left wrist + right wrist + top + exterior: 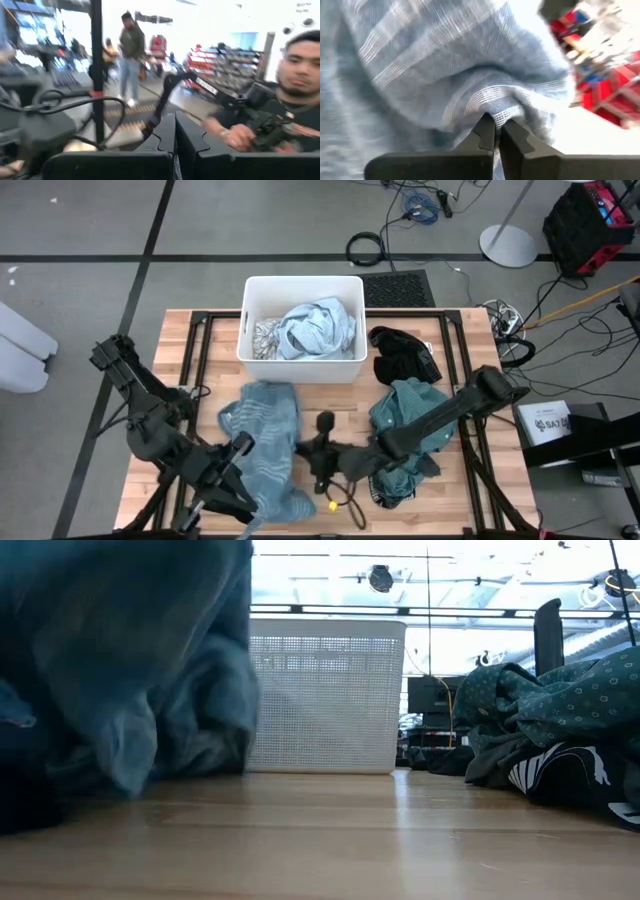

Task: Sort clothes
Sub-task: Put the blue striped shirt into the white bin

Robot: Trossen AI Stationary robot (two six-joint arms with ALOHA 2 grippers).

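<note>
Right wrist view: right end effector [497, 131] pinching blue striped garment [445, 70] above its fingertips.

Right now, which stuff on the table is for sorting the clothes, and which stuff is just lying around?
For the job:
- blue striped garment, pinched by the right gripper
- teal garment
- black garment
- light blue garment in the white bin
- left gripper, shut at the table's front, holding the blue striped garment too

Just lying about:
- small yellow thing with black cord

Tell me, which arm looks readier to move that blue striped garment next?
The right. Its gripper is already pinching the blue striped garment, while the left gripper is shut on it too, but pointing into the room.
</note>
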